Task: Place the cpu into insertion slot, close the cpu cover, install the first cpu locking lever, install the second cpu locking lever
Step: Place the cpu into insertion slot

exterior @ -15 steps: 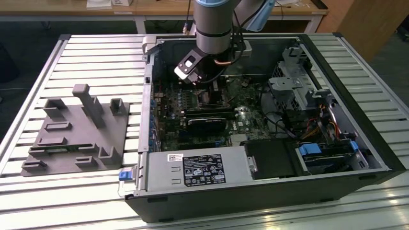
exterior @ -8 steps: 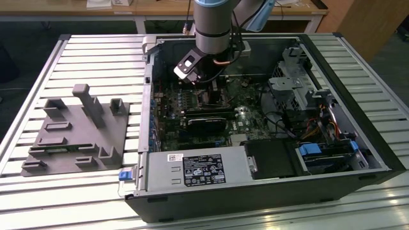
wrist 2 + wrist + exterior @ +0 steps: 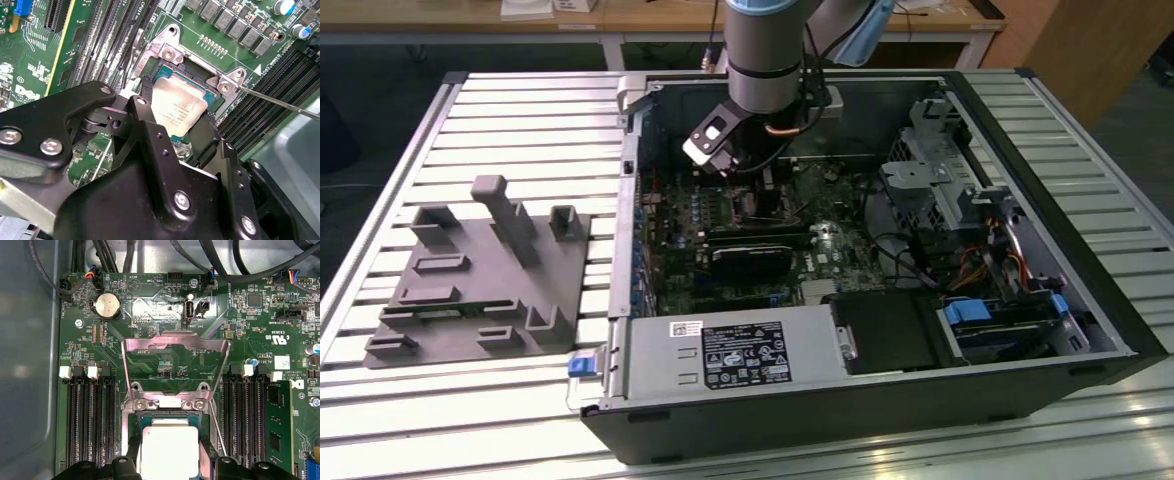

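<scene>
**Gripper clamped on cpu at the socket, cover up**

Exterior view: UR arm reaches down into an open computer case [image 3: 854, 410] lying on a slatted metal table [image 3: 520, 120]. The gripper [image 3: 754, 185] is low over the motherboard [image 3: 720, 225], toward the case's far side. A grey moulded fixture [image 3: 480, 270] sits on the table at the exterior view's left, well apart from the case. The power supply [image 3: 734, 355] is in the case's near end.

Second wrist view: the gripper [image 3: 175, 125] has its black fingers [image 3: 142, 117] on two opposite edges of the cpu [image 3: 177, 102], pressed against it with no gap visible, so it is gripping the chip. The cpu's silver face is up and it sits inside the socket frame [image 3: 167, 50], between the two screwed corner brackets. Cannot tell whether it is fully seated or just above the contacts. A thin locking lever [image 3: 280, 102] runs out from the bracket corner over the memory slots [image 3: 260, 107], not latched.

First wrist view: the cpu [image 3: 167, 450] is in the socket with a gripper [image 3: 169, 462] finger on each side. The cpu cover [image 3: 175, 343] is swung open on its hinge, away from the chip, with board showing through its window. It is not over the cpu. A wire lever [image 3: 216, 427] stands beside the socket, next to the memory slots [image 3: 245, 425]. One green memory stick [image 3: 277, 425] is in the outer slot. The coin cell battery [image 3: 107, 306] is beyond the cover.
</scene>
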Controlling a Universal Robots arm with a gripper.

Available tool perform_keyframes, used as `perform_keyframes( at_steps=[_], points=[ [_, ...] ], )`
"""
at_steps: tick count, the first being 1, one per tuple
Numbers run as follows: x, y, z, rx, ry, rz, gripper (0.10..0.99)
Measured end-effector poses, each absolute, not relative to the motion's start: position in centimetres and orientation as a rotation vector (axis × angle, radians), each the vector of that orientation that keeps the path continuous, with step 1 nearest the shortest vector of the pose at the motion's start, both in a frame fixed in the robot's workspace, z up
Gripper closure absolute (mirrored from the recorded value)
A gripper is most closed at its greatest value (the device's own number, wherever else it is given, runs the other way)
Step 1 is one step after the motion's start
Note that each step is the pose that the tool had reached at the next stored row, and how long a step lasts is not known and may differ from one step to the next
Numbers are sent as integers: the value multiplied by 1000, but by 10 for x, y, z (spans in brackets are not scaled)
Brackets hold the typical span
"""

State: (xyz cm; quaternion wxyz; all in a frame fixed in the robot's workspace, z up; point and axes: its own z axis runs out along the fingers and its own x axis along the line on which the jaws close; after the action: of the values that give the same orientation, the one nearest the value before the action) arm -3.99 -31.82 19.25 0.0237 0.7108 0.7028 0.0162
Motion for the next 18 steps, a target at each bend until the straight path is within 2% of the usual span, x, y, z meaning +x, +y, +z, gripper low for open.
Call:
perform_keyframes(
  at_steps=[5,6,18],
  points=[
    [-40,-318,192,2200,2175,50,533],
    [-40,-318,192,2200,2175,50,471],
    [-40,-318,207,2200,2175,50,471]
  ],
)
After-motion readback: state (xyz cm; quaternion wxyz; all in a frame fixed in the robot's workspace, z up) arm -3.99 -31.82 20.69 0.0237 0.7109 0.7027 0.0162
